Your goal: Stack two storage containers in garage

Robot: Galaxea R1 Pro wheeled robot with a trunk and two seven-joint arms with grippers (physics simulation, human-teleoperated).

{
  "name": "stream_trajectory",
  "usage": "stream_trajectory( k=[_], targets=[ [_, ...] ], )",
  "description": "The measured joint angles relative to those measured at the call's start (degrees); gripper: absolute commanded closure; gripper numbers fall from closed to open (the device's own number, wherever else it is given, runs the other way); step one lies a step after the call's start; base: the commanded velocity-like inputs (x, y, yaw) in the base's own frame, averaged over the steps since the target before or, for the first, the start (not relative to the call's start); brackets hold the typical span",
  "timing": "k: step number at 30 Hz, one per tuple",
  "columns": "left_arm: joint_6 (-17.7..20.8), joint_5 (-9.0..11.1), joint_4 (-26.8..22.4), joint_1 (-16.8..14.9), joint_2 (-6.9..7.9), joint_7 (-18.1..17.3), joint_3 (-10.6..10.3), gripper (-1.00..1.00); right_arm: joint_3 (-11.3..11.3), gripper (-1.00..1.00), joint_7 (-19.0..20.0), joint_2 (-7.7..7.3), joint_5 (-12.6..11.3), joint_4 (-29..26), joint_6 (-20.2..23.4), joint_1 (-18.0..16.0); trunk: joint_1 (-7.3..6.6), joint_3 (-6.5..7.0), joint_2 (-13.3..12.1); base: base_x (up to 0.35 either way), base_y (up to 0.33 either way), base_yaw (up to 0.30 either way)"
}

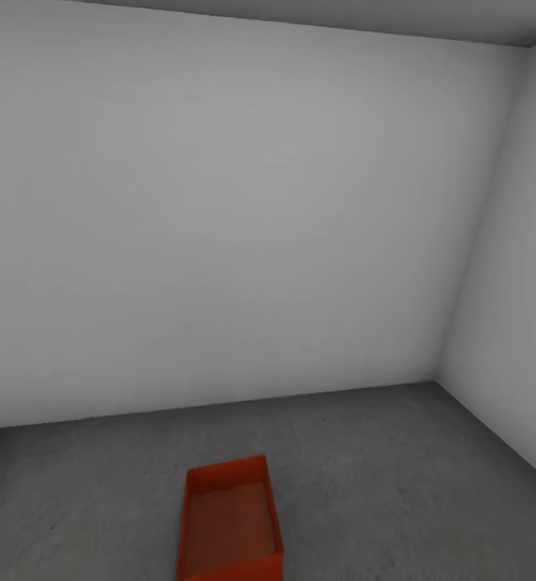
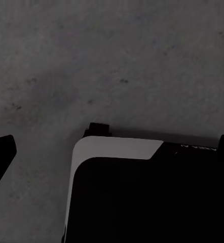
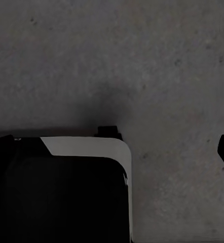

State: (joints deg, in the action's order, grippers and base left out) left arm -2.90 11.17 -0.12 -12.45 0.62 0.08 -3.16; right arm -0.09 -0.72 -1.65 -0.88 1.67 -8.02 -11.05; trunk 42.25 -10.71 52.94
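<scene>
grey concrete floor [image 1: 381,468], storage container [image 1: 230,520] upright on it; pincer opening: cannot tell.

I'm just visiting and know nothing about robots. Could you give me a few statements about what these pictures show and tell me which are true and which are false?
1. An orange-red storage container sits on the dark grey concrete floor. True.
2. A second container is stacked on top of it. False: the container stands alone, and its open inside holds nothing.
3. The container has a lid on. False: it is open at the top.
4. The walls behind it are plain pale grey. True.
5. A gripper is holding the container. False: both wrist views look down at bare concrete, and nothing touches the container in the head view.
</scene>
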Motion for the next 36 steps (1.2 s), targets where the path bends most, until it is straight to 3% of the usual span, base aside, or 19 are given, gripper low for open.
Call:
stream_trajectory(
  k=[36],
  targets=[
    [0.0, -0.2, -0.1, 0.0, 0.07, 0.0, 0.1, -1.00, 0.0, -1.00, 0.0, -0.10, 0.0, 0.0, -0.2, 0.0, 0.00, 0.00, 0.0, 0.000, 0.000, -0.295]
  ],
)
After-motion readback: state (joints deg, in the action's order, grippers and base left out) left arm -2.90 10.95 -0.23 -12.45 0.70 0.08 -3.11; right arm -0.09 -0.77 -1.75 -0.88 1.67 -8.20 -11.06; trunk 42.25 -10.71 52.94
